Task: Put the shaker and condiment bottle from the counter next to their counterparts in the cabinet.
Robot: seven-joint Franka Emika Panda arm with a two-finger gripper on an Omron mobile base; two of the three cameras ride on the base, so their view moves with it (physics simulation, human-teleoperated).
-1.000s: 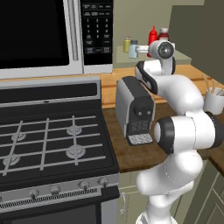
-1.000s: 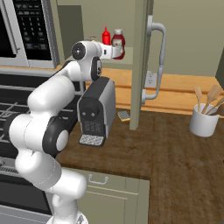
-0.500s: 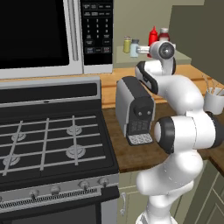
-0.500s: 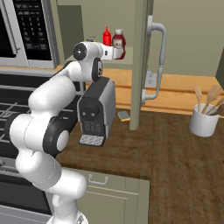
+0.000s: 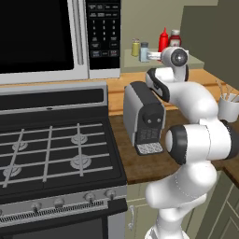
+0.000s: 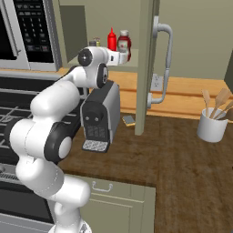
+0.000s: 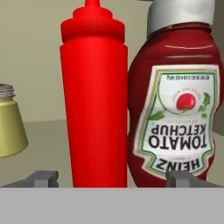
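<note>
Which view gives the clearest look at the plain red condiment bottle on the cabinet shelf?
The hand view: the condiment bottle stands close up, upright, beside the labelled ketchup bottle. In the left base view and the right base view it is a small red shape on the shelf.

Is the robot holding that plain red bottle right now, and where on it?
No, nothing is held. The gripper is open, one fingertip on each side of the base of the condiment bottle, which stands on the cabinet shelf beside the ketchup bottle.
</note>
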